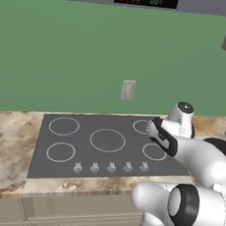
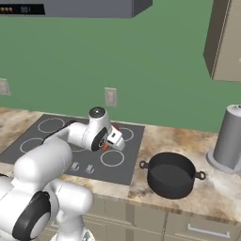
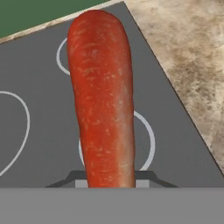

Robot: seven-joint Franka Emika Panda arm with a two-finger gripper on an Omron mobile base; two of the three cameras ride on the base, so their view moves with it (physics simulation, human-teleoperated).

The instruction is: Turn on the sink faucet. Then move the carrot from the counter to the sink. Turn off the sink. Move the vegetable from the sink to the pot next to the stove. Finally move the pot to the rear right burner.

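The carrot (image 3: 103, 100), clamped in the closed jaws of the gripper (image 2: 107, 143), hangs over the stove's (image 1: 90, 157) right-hand burners, short of the pot (image 2: 170, 175) on the table beside the stove's right edge. A clean finish likely means carrying it above the pot's open mouth before releasing.

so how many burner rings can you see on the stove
5 on the stove: two at the left, front and rear, a large one in the centre, two at the right, front and rear, partly hidden behind the arm. More may be covered.
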